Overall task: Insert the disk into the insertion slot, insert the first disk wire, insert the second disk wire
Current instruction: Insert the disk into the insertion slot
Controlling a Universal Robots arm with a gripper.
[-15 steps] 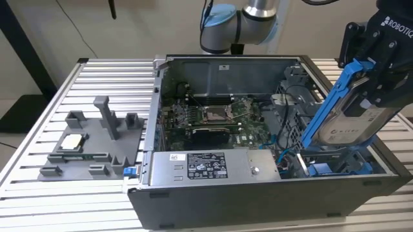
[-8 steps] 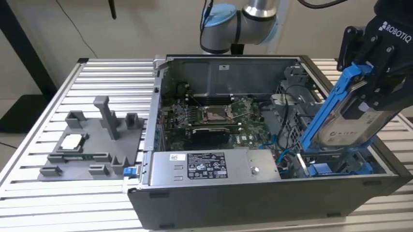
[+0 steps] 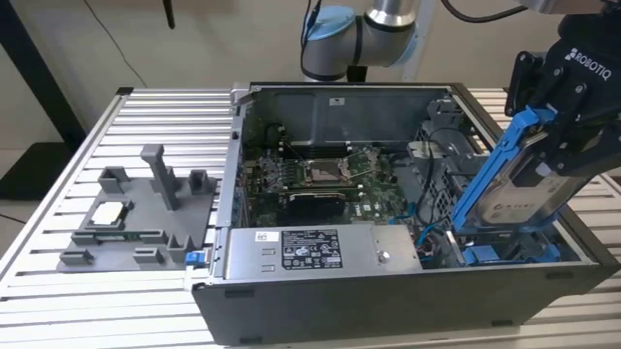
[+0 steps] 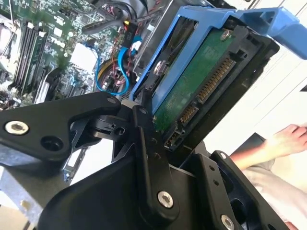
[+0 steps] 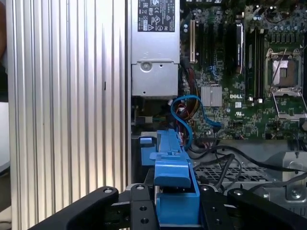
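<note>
Everything is placed here by the open computer case (image 3: 388, 309), which lies on its side on a slatted metal table (image 3: 87, 305).

Outside the case, on the exterior view's left, a grey plastic tray (image 3: 136, 200) with upright posts sits on the table, its near corner just beside the case wall.

Inside the case, the green circuit board (image 3: 321, 174) covers the middle of the floor. A grey power box (image 3: 321, 251) with stickers lies along the front wall. Thin blue cables (image 3: 427, 225) loop between that box and the case's right end.

At the case's right end on the exterior view's right, the slot (image 3: 514, 253), a grey bay with blue tabs, sits in the front corner. The disk (image 3: 519, 193) in its blue frame (image 3: 485, 171) hangs over that corner. It is steeply tilted, with its lower end down inside the case just above the slot. I cannot tell whether the two touch.

The black gripper (image 3: 555, 142) holds the disk's upper part, and its jaws pinch the blue frame from both sides. In the second wrist view a finger (image 4: 146, 139) presses the frame's edge, and the disk's green underside and connector face the camera. In the first wrist view the frame stands between the two fingers, above the cables.

Past the case's right wall, the second wrist view also shows a person's hand (image 4: 288, 139).
</note>
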